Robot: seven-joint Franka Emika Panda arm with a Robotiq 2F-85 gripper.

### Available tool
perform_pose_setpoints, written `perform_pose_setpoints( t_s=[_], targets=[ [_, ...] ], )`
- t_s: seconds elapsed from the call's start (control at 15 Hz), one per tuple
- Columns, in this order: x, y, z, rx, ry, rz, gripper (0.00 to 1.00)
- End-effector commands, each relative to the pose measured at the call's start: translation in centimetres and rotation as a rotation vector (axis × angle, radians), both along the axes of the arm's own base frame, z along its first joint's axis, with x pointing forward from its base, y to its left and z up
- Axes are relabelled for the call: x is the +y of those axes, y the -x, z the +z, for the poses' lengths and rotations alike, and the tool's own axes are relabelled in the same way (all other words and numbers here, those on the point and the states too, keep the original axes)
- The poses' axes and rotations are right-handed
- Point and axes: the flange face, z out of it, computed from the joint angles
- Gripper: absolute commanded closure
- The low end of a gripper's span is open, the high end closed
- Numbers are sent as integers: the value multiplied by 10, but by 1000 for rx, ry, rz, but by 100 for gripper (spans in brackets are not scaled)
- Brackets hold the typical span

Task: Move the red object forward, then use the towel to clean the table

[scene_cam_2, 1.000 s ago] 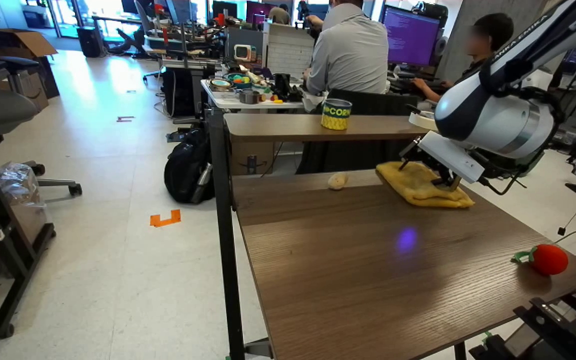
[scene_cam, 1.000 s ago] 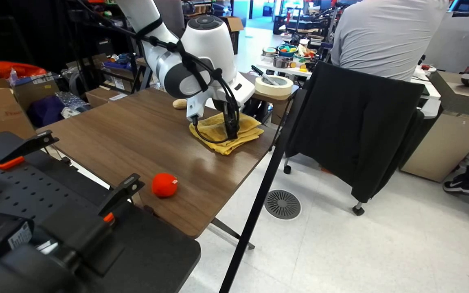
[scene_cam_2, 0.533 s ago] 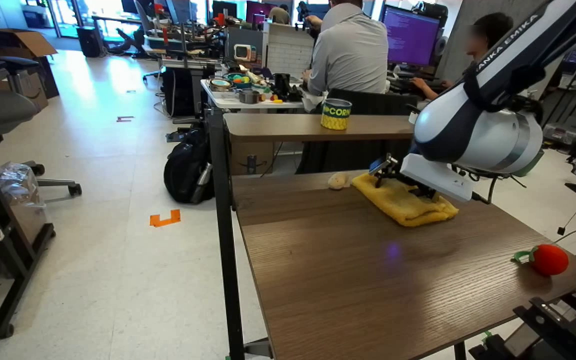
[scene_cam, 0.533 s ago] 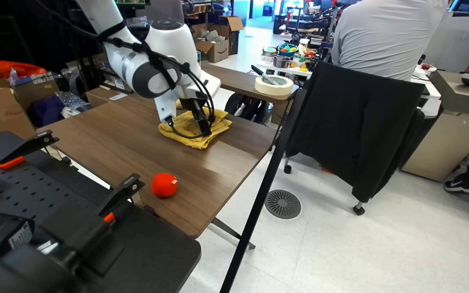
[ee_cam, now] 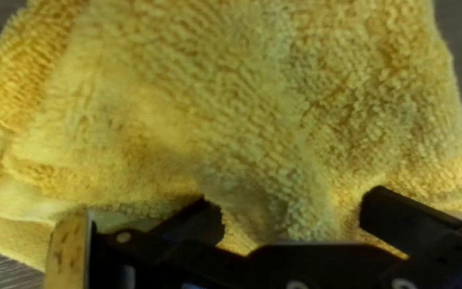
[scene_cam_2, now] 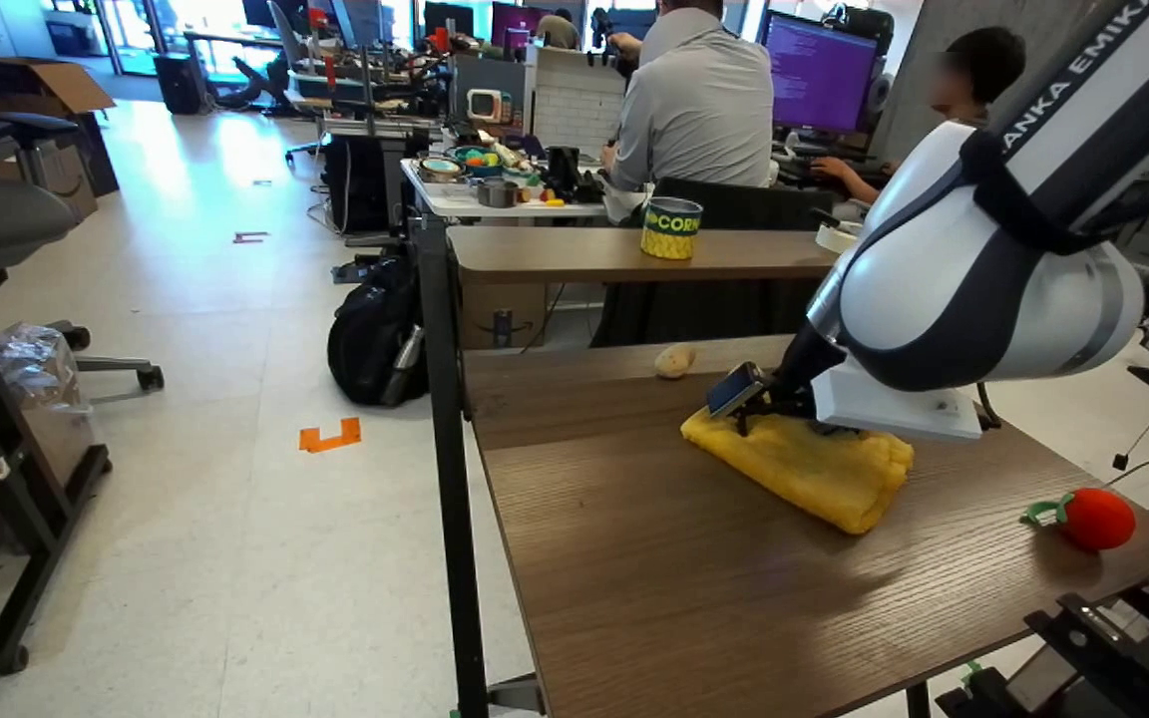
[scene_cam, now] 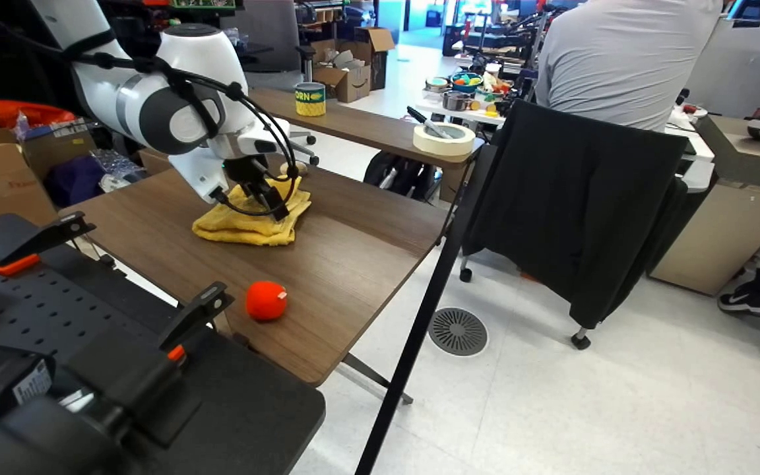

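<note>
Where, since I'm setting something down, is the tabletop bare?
Bare in an exterior view: tabletop between yellow towel and left edge, and between towel and red toy tomato. Crowded: the towel, gripper on it, potato-shaped object nearby.

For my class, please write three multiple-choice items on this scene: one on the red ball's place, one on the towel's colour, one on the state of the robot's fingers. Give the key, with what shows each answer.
1. Where does the red ball rest?
A) On the floor
B) On the table, apart from the towel
C) On a chair

2. What colour is the towel?
A) Yellow
B) Blue
C) White

3. How do the fingers stand?
A) Pressed together
B) Closed on the red ball
C) Spread apart

1: B, both exterior views show bare table between it and the towel.
2: A, it is yellow in all three views.
3: C, the wrist view shows the towel in a gap between them.
</note>
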Motion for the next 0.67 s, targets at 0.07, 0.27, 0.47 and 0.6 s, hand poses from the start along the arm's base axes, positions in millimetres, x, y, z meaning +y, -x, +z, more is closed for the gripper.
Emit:
perform_pose_setpoints(
  t_s=[0.07, 0.27, 0.47, 0.6],
  targets=[
    [47, 50, -24, 75, 77, 215, 0],
    [85, 76, -37, 94, 130, 344, 0],
    [122, 103, -36, 111, 141, 461, 0],
    [139, 114, -33, 115, 138, 516, 0]
  ],
)
